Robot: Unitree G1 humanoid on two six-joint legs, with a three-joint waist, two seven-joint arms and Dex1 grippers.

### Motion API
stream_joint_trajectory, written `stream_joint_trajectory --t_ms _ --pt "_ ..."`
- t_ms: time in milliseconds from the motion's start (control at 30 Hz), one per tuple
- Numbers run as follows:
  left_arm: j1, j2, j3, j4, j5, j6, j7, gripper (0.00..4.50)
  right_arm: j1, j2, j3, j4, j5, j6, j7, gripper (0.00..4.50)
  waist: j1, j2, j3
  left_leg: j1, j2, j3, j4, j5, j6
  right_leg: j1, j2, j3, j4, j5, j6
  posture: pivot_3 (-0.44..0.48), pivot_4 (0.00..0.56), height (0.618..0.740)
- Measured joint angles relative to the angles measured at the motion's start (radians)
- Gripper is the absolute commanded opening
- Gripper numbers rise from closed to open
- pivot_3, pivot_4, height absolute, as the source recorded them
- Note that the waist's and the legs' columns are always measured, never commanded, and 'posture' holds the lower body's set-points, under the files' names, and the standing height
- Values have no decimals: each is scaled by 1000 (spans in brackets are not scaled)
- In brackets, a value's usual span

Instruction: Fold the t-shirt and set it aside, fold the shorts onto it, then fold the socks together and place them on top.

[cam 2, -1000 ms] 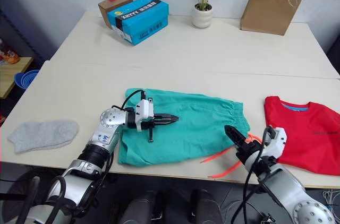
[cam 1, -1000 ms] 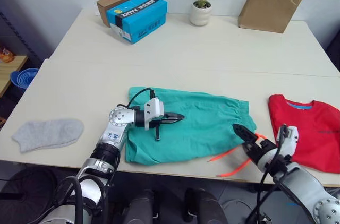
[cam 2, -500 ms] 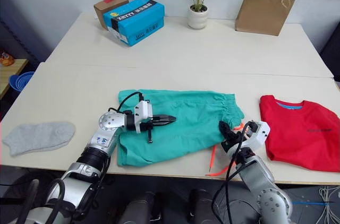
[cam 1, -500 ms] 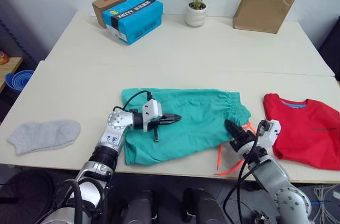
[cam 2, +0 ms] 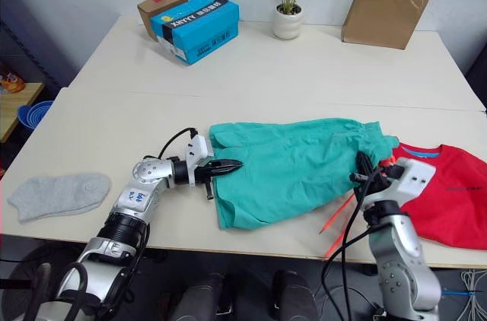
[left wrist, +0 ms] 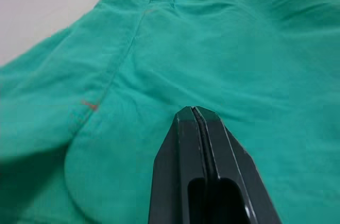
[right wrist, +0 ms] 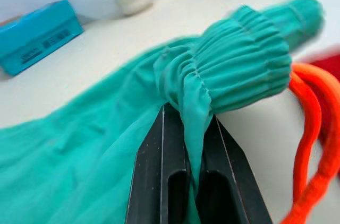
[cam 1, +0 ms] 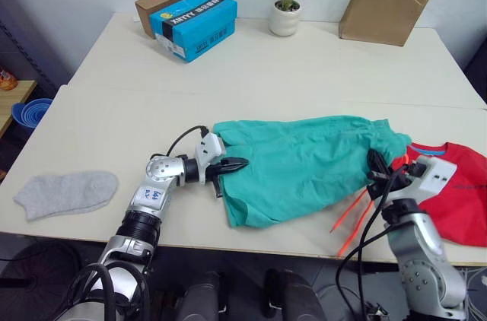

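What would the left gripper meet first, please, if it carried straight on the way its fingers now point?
Most likely more of the shorts: the left gripper points along the table across the teal fabric toward the right gripper at the waistband, though its height above the cloth is unclear.

A pale bench [cam 1: 304, 70] carries everything. At its near edge, from left to right, lie a grey sock [cam 1: 67, 192], the teal shorts [cam 1: 304, 165] and the red t-shirt [cam 1: 464, 199], the shorts overlapping the shirt's left edge. Along the far side stand a brown box [cam 1: 154, 6], a blue box [cam 1: 195, 23], a potted plant [cam 1: 288, 1] and a paper bag [cam 1: 383, 11].
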Motion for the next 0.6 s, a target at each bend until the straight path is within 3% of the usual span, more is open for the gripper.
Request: stream_joint_trajectory --t_ms 100,333,600 --pt "-8 -6 5 -4 4 44 50 0 -67 -69 120 -52 -64 7 141 61 -9 0 0 1 1 0 -1 0 -1 -1 0 0 2 -1 -1 0 150 740" --pt "62 47 12 -140 -1 150 80 0 -229 -83 445 -23 -277 48 314 61 -8 0 0 0 1 0 0 3 -6 -2 1 -1 6 -1 -2 0 150 740" --pt "108 79 54 -192 -24 191 107 0 -277 -51 557 90 -407 44 413 61 -7 0 0 0 1 0 2 3 -5 -1 -1 -1 3 -1 -2 0 150 740"
